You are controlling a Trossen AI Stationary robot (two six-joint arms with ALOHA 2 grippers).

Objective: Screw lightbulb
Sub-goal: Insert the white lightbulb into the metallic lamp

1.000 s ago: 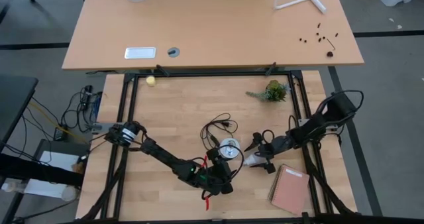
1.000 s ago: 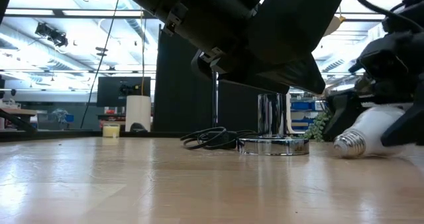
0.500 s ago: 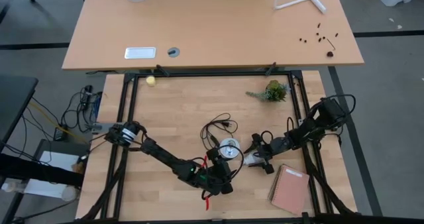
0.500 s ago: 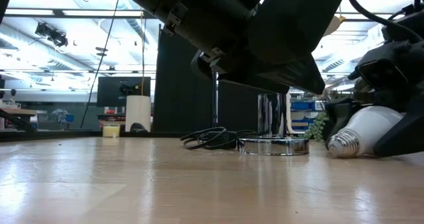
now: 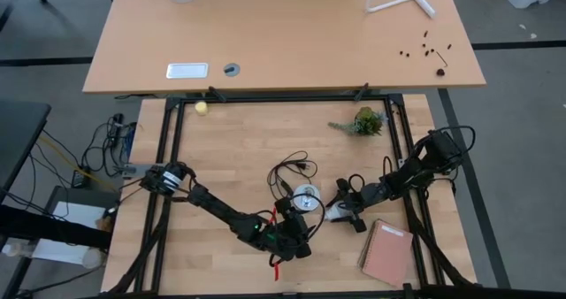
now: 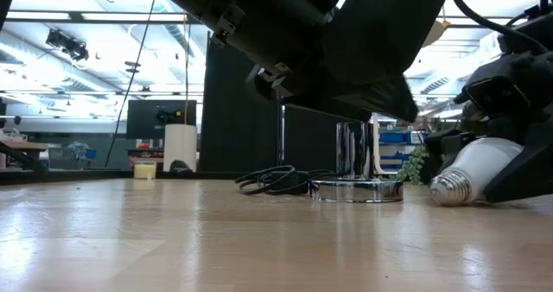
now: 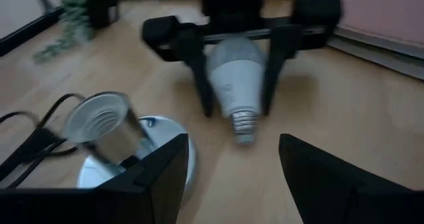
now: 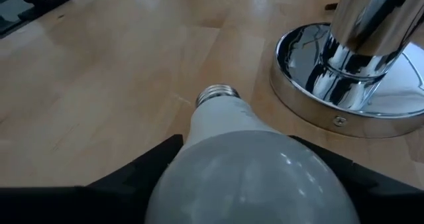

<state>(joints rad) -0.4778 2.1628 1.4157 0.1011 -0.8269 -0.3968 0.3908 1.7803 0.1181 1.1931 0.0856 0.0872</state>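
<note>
A light wooden desk (image 5: 283,42) stands behind the work surface (image 5: 248,149). Grey floor (image 5: 53,34) surrounds both. Ceiling lights (image 6: 86,67) glow beyond.

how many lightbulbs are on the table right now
1. The lightbulb lies on its side on the wooden table, between the fingers of the right tool, its screw base pointing at the silver socket. No other shows in any view.

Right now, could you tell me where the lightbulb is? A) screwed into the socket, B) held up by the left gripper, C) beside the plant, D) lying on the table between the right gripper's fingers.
D: the lightbulb lies on the table, the right gripper closed around it, its base pointing toward the socket.
</note>
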